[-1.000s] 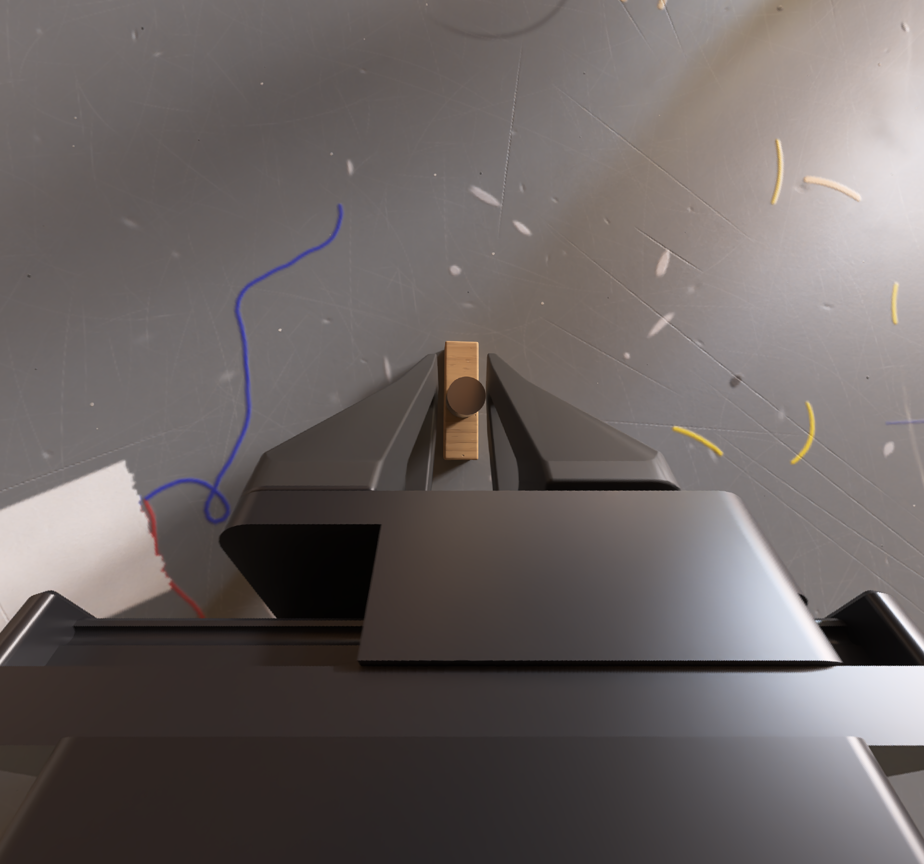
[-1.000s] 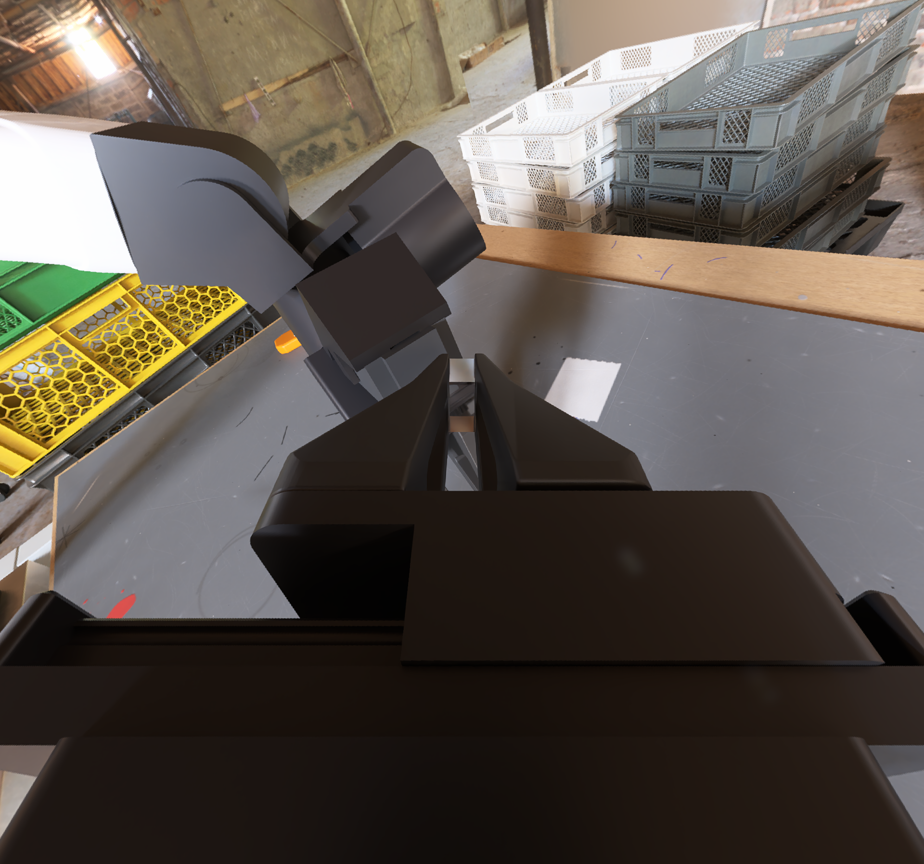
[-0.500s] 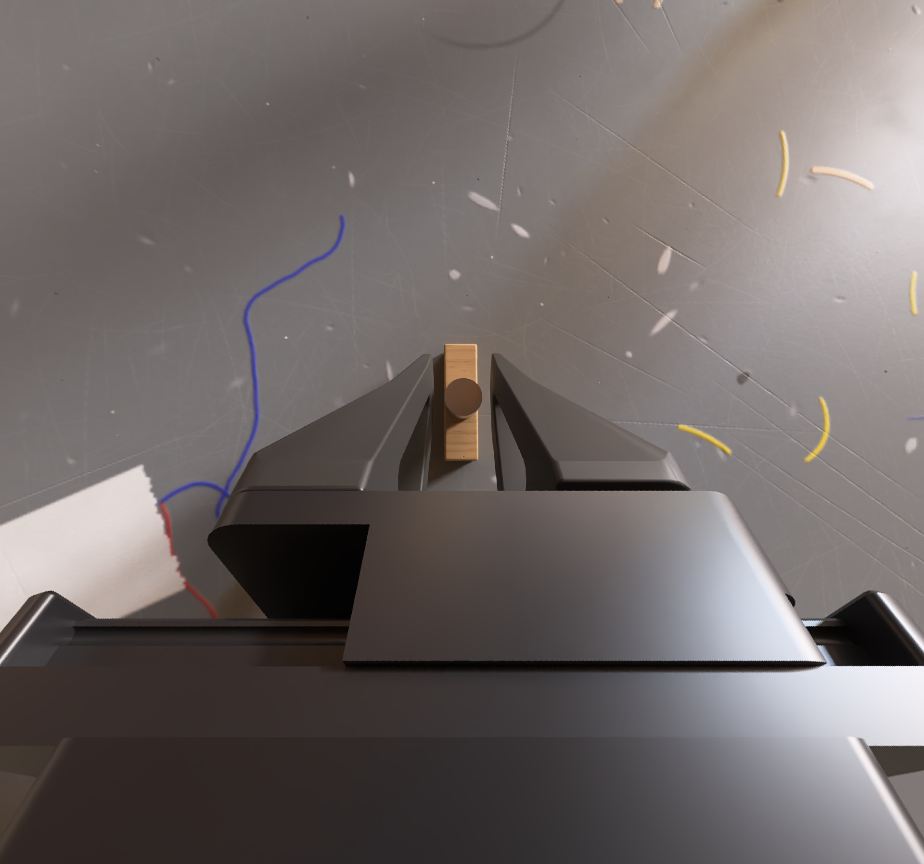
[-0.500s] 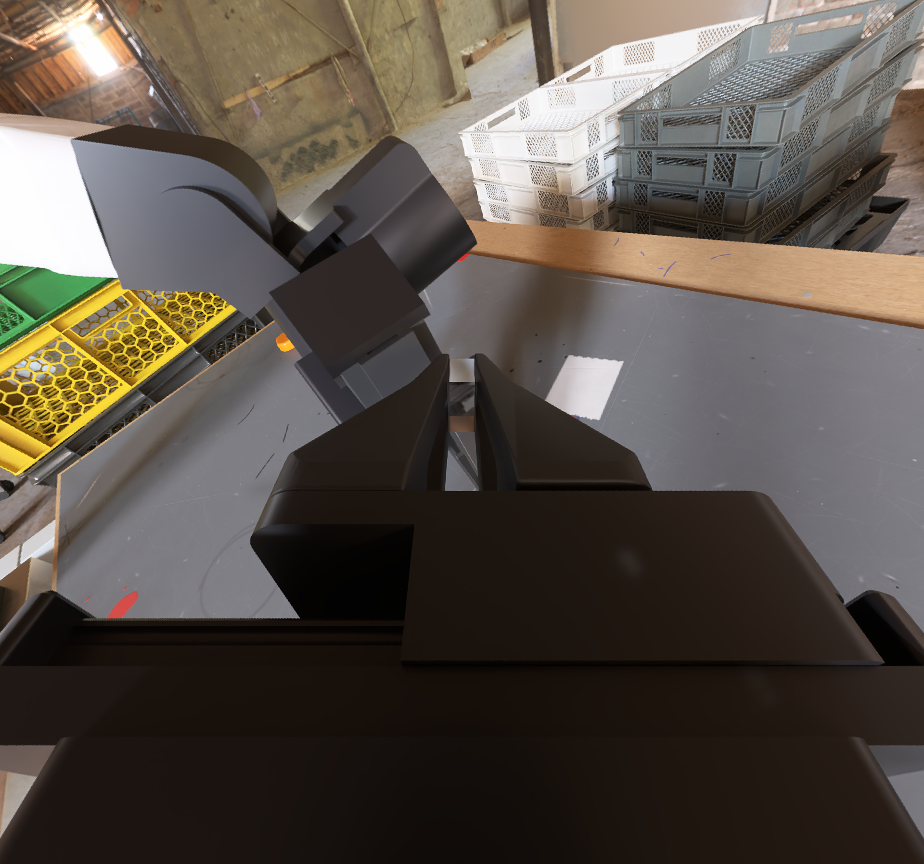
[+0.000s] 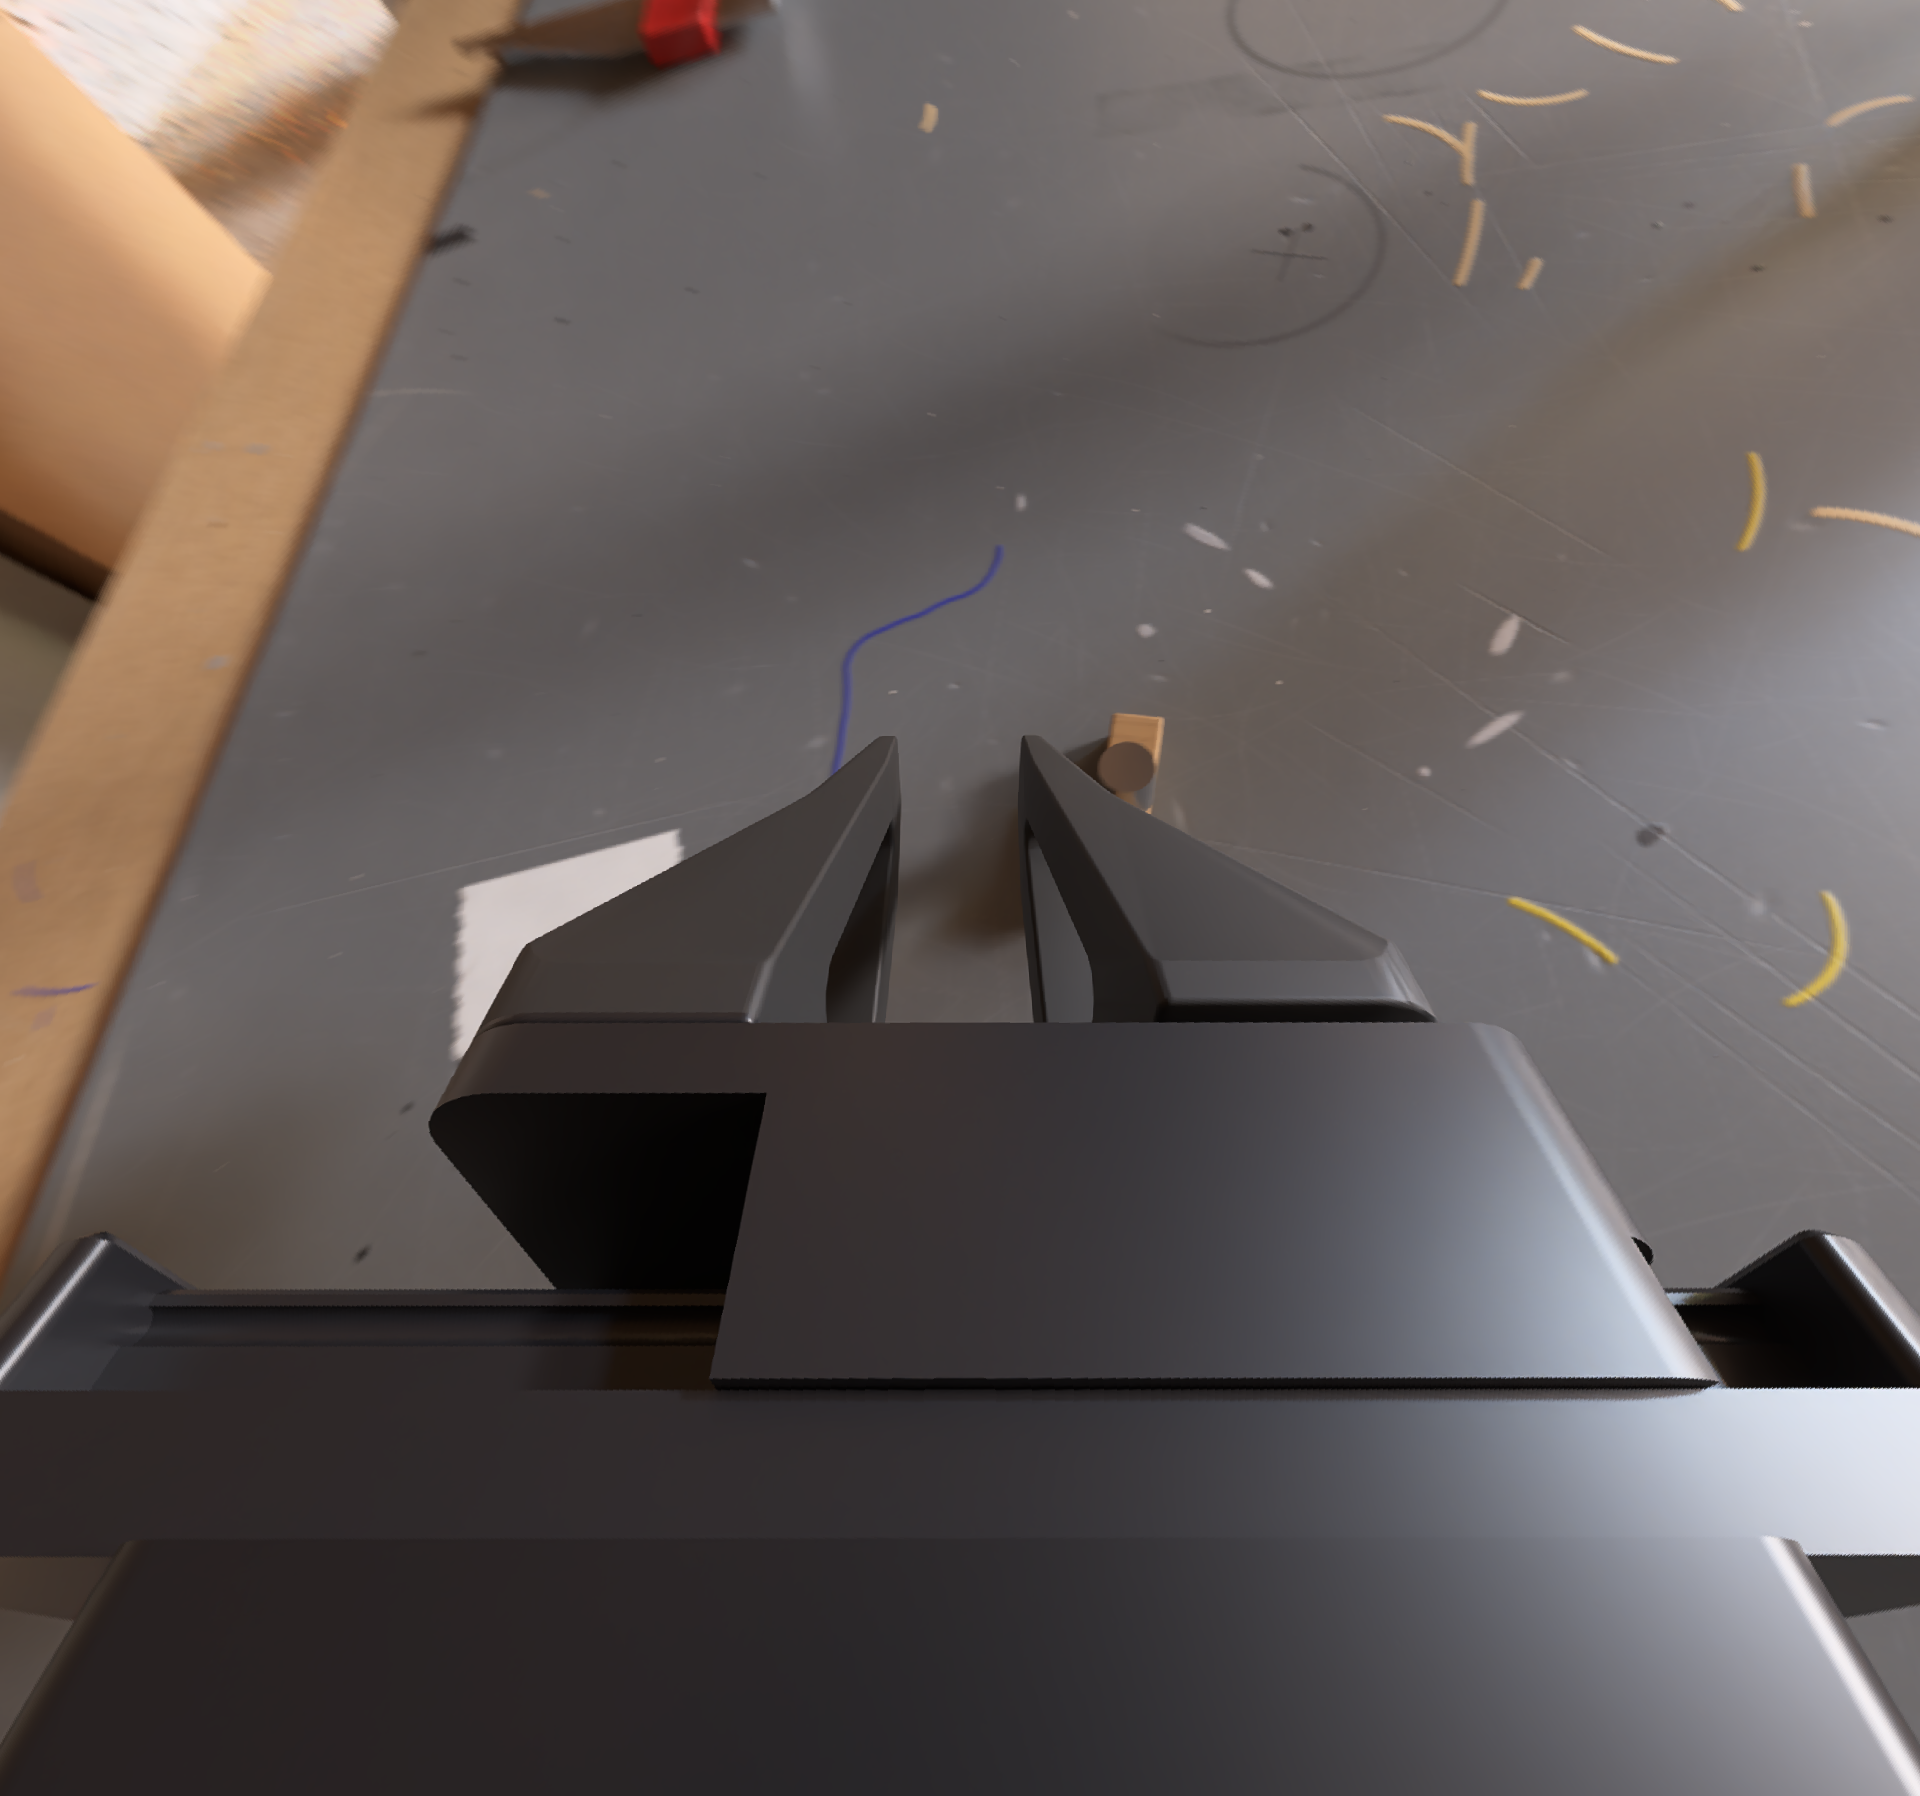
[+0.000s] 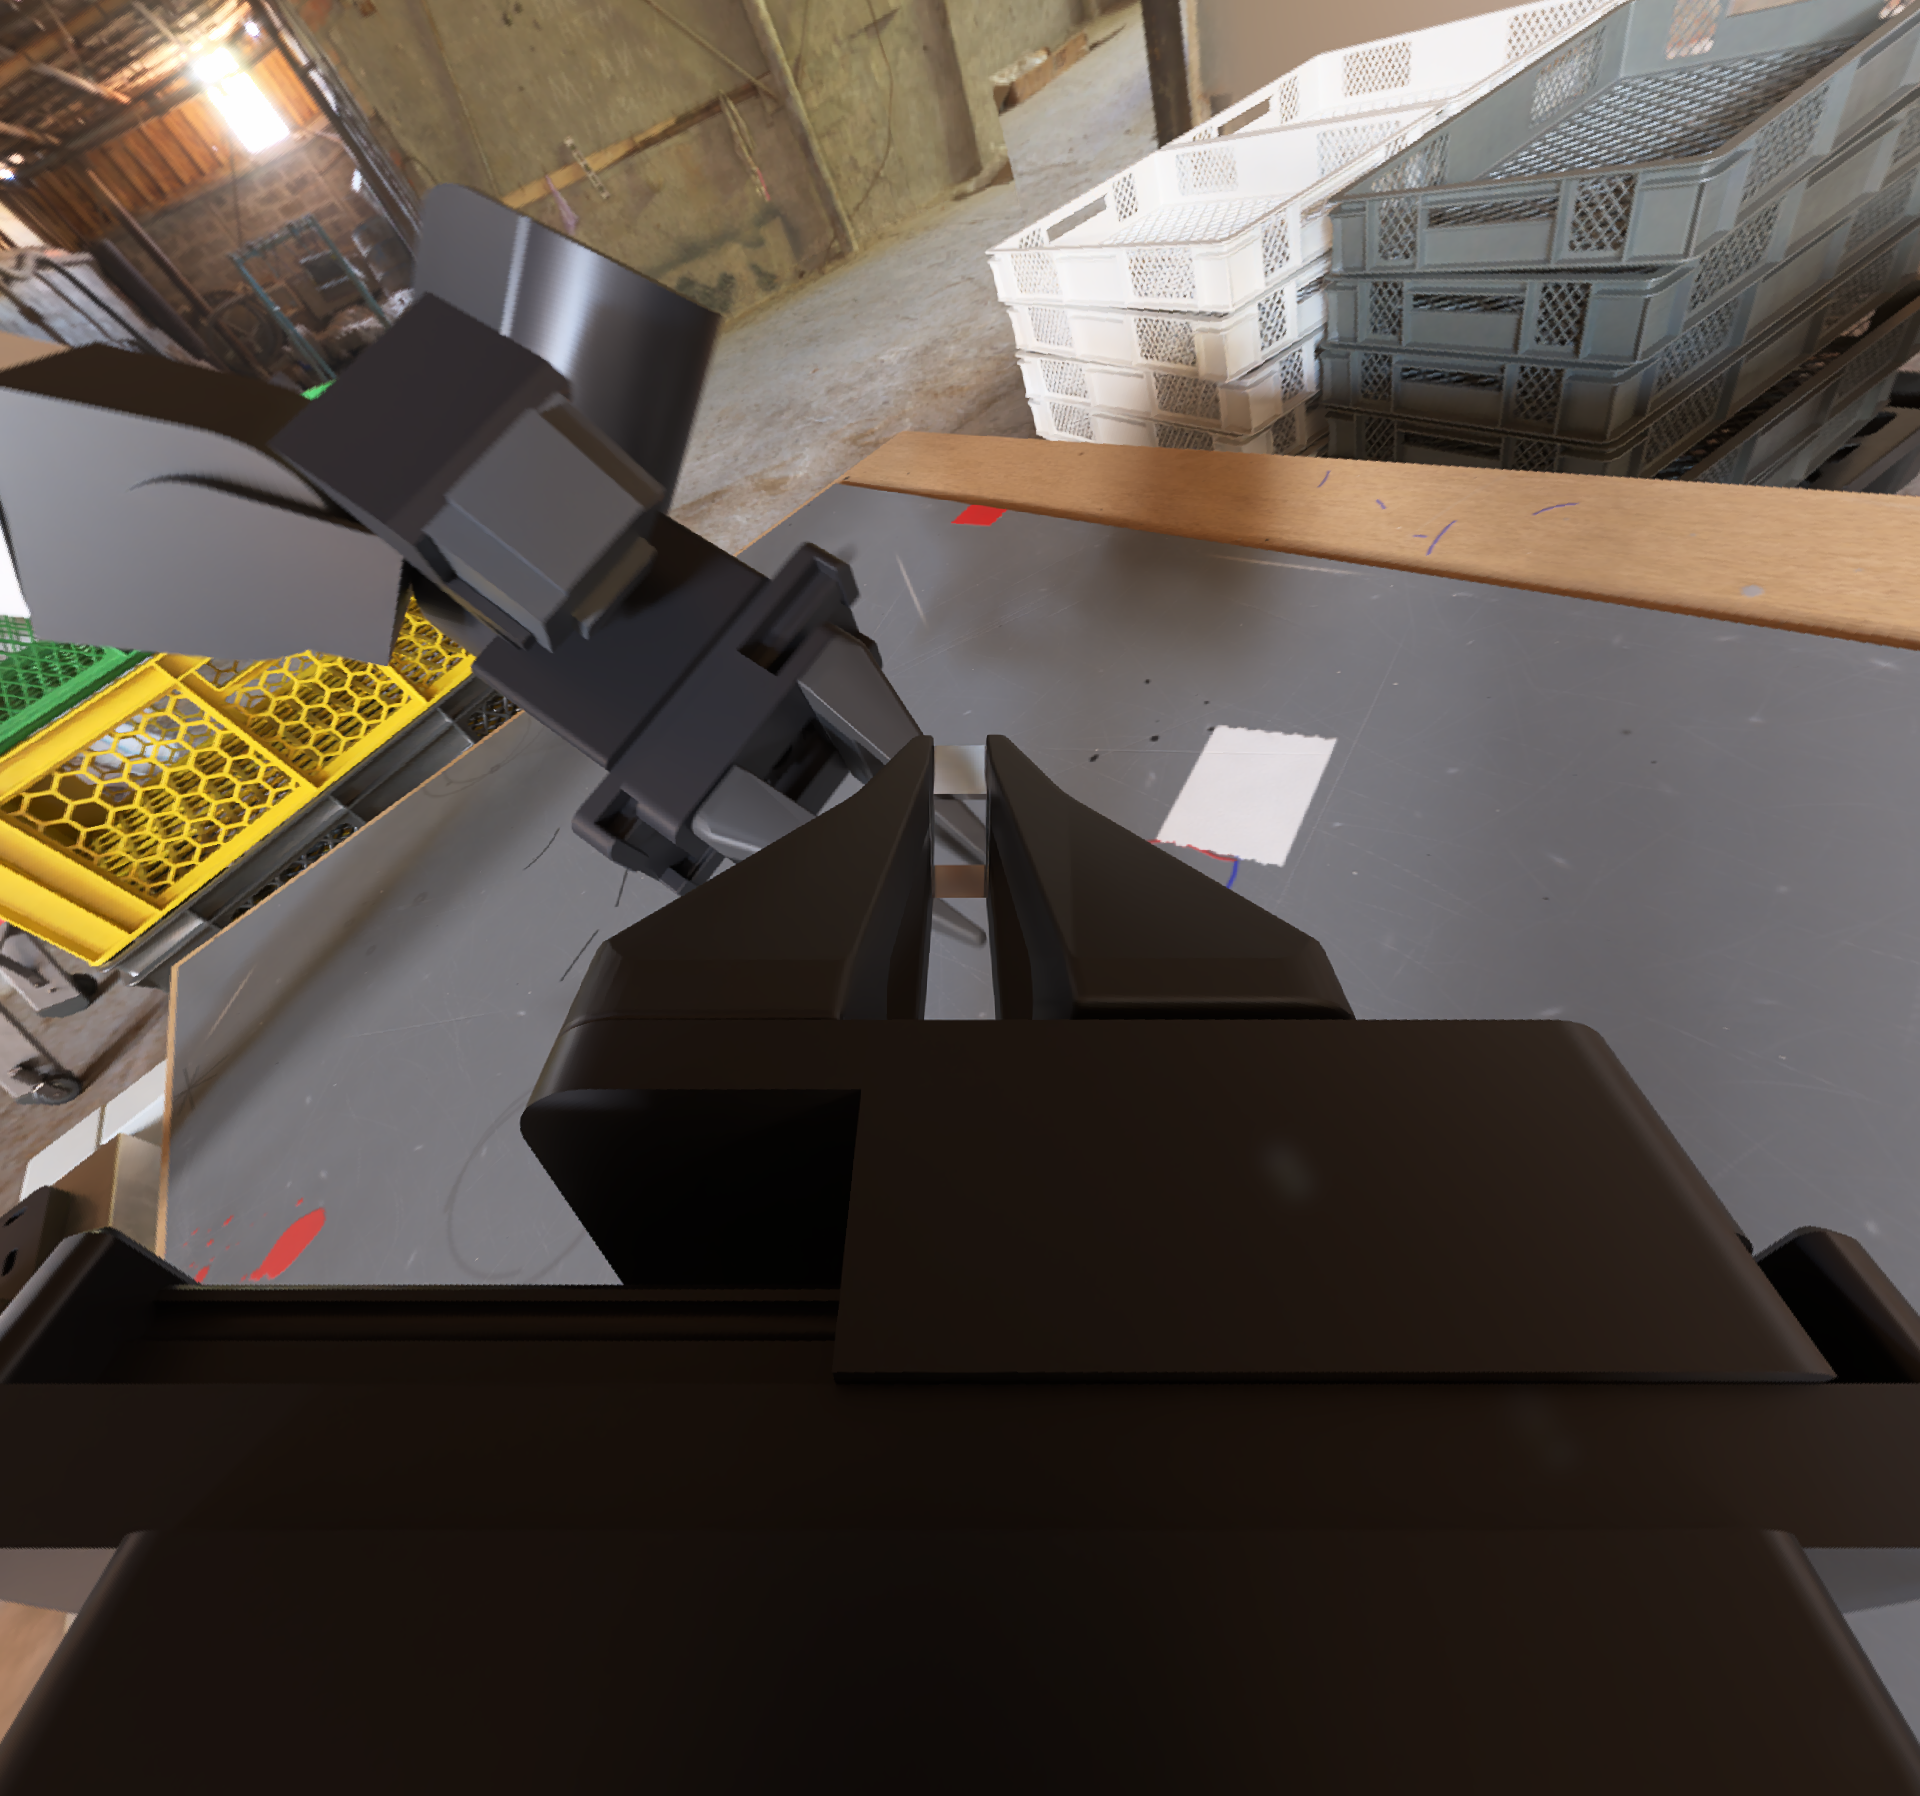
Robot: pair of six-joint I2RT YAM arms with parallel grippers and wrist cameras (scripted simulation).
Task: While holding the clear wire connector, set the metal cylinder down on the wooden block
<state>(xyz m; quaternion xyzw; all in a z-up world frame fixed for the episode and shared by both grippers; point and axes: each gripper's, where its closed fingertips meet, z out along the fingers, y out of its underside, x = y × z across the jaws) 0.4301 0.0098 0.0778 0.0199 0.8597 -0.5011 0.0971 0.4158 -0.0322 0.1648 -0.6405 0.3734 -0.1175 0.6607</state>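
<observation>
The left pincer point(image 5: 958, 759) is parted and empty at frame centre. Just right of it, the cylinder point(image 5: 1127, 765) stands on the block point(image 5: 1139, 736). The right pincer point(image 6: 958, 759) grips the pale connector point(image 6: 958, 772) narrowly. A careless sideways swing could topple the cylinder.

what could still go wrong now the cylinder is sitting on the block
1. The round metal cylinder stands on the narrow tan wooden block, right beside a finger of the open left gripper. A sideways drift in pulling away could topple it.
2. The right gripper pinches only a small clear wire connector at its fingertips; any slackening might drop it.
3. The left arm's gripper hangs close ahead of the right gripper, so the two could collide.
</observation>
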